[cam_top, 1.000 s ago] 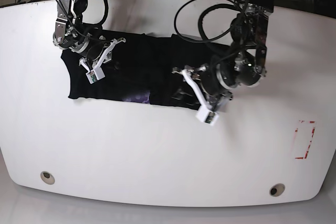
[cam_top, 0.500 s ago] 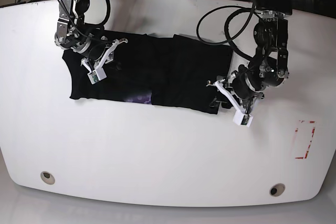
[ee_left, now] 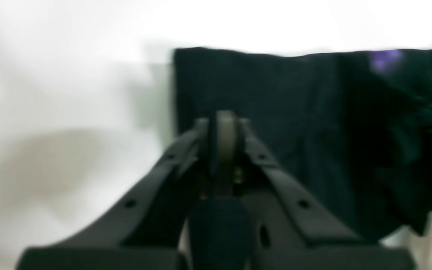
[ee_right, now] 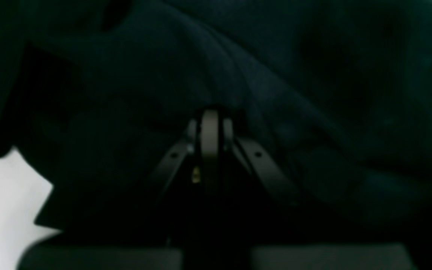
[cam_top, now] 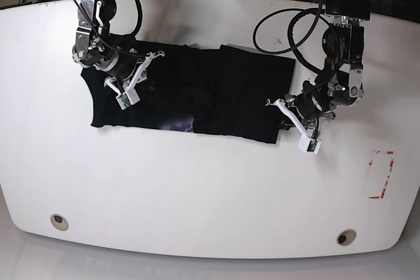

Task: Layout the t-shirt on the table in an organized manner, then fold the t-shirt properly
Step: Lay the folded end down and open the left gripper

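- Shirt (cam_top: 197, 93): soft, limp, light; best pinched at hem corner just ahead of left gripper (ee_left: 223, 127).
- Left jaws together, empty.
- Right gripper (ee_right: 210, 123) closed, pinching cloth.

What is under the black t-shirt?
The white table is under the t-shirt; it shows all around the cloth. The shirt is folded over itself, so layers lie underneath, but whether anything else is hidden there cannot be seen.
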Robot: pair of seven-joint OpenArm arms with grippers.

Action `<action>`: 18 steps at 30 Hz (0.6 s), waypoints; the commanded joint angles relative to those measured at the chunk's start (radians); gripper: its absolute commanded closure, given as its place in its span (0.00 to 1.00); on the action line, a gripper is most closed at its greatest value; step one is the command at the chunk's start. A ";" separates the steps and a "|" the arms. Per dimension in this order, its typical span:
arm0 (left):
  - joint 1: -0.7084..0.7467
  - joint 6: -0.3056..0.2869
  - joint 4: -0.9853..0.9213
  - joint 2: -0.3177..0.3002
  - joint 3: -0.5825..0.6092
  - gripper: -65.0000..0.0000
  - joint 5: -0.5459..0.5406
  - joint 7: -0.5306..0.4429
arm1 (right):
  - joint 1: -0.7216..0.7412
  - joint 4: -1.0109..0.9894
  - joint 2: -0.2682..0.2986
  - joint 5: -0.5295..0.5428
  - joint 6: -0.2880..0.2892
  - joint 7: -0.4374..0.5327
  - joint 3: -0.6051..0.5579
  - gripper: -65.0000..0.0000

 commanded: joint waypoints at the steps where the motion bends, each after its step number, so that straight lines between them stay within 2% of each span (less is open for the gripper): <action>1: -0.018 -0.047 0.012 -0.003 -0.006 1.00 -0.016 -0.021 | 0.013 0.052 0.008 -0.008 -0.008 -0.002 0.001 1.00; 4: -0.018 -0.081 0.012 -0.003 -0.009 1.00 -0.013 -0.021 | 0.016 0.104 0.008 -0.003 -0.008 -0.003 0.001 1.00; 8: -0.020 -0.083 0.011 -0.005 -0.009 1.00 -0.013 -0.021 | 0.014 0.175 0.008 0.003 -0.008 -0.013 0.001 1.00; 14: -0.023 -0.083 -0.011 -0.005 -0.002 1.00 -0.010 -0.023 | 0.022 0.297 0.003 0.003 -0.008 -0.109 0.069 0.99; 18: -0.027 -0.083 -0.075 -0.005 -0.002 1.00 -0.010 -0.025 | 0.046 0.376 -0.032 0.004 -0.008 -0.174 0.129 0.99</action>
